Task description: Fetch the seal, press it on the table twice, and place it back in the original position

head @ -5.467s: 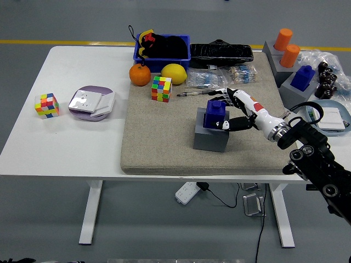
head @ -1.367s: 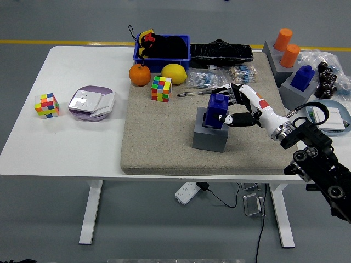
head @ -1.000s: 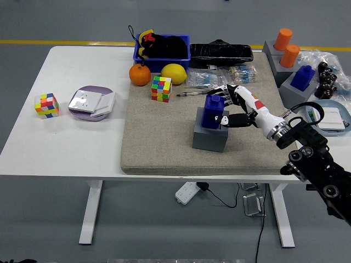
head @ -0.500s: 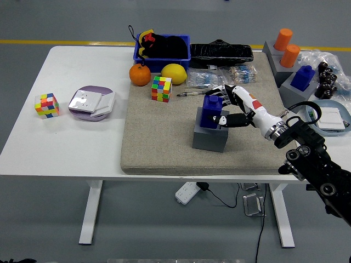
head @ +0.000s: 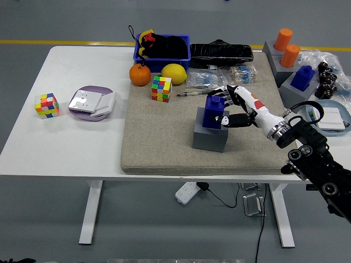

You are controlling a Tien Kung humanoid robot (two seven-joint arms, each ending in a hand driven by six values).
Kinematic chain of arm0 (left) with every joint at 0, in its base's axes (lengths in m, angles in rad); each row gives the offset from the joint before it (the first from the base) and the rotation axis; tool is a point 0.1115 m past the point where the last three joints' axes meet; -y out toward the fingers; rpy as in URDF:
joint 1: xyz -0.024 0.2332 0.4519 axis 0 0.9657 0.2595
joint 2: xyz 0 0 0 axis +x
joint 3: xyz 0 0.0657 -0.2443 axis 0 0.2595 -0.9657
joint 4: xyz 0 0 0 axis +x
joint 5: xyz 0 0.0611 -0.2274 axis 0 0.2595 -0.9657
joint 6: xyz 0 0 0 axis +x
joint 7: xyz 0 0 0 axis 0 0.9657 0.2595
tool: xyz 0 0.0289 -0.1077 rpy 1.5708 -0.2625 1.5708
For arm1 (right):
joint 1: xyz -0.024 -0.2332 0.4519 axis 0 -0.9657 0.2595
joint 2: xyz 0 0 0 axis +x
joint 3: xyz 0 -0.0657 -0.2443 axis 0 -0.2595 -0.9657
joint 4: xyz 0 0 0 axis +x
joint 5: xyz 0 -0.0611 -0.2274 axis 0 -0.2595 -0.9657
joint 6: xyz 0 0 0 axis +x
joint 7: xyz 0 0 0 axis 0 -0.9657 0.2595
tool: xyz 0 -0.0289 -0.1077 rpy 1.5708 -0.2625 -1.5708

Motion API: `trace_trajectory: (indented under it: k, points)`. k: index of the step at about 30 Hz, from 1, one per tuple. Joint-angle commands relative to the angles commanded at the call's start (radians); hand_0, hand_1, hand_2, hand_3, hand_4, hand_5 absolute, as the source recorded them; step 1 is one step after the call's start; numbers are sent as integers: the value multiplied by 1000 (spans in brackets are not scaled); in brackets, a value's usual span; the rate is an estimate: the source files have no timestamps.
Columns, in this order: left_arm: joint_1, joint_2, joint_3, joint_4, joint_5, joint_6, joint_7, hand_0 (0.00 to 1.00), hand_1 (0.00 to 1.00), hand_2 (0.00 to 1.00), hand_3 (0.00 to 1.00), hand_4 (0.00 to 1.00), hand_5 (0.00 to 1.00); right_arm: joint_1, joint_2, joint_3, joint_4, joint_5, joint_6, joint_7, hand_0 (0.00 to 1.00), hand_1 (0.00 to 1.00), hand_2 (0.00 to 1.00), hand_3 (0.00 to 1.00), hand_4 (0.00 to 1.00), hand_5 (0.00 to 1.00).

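Blue plastic stamp-shaped seal (head: 215, 113) sitting at frame centre-right, in or just above the socket of the grey block holder (head: 210, 136), on the beige felt mat (head: 159, 148). Being grasped by the white-and-black five-fingered right hand (head: 237, 108), fingers wrapped around its upper part and thumb pressing from the near side. Reaching in from the lower right on the black right arm (head: 315, 164). Left arm not showing anywhere.

Judging the stage: impossible telling from this moment alone whether fetching is beginning or returning is finishing; no stamped marks showing on the mat or the white table (head: 71, 142). If beginning, lifting clear, pressing twice and reseating all remaining; if ending, only letting go remaining.

Lying around on the mat: multicoloured puzzle cube (head: 162, 89), orange fruit (head: 140, 75), yellow lemon (head: 174, 73), blue plastic bin (head: 162, 50) holding dark items, black pouch (head: 221, 52), clear packets near the upper middle. Resting on bare tabletop at left: second puzzle cube (head: 46, 105) and a lilac-rimmed plate carrying white cards (head: 91, 102). Standing at upper right: further holders bearing orange cylinders (head: 287, 47) and another blue seal (head: 303, 77).

Grey floor with a yellow line running across the top; cables and a power strip lying beneath the table.
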Motion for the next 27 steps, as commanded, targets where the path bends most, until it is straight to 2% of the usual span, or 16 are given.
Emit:
trace_trajectory:
  k: [23,24,27]
  points:
    - [2,-5,6,2,-11,1,-2,820,816,790,835,811,421,0,6,-10,-19,5,-1,6,494,394,361,377,692,2]
    - [2,-5,6,2,-11,1,-2,820,816,790,835,811,420,1,6,-10,-19,6,-1,6,542,479,461,493,719,2]
    - [1,-5,8,2,-14,1,-3,820,816,790,835,811,420,2,6,-10,-21,8,3,6,542,479,461,493,719,2]
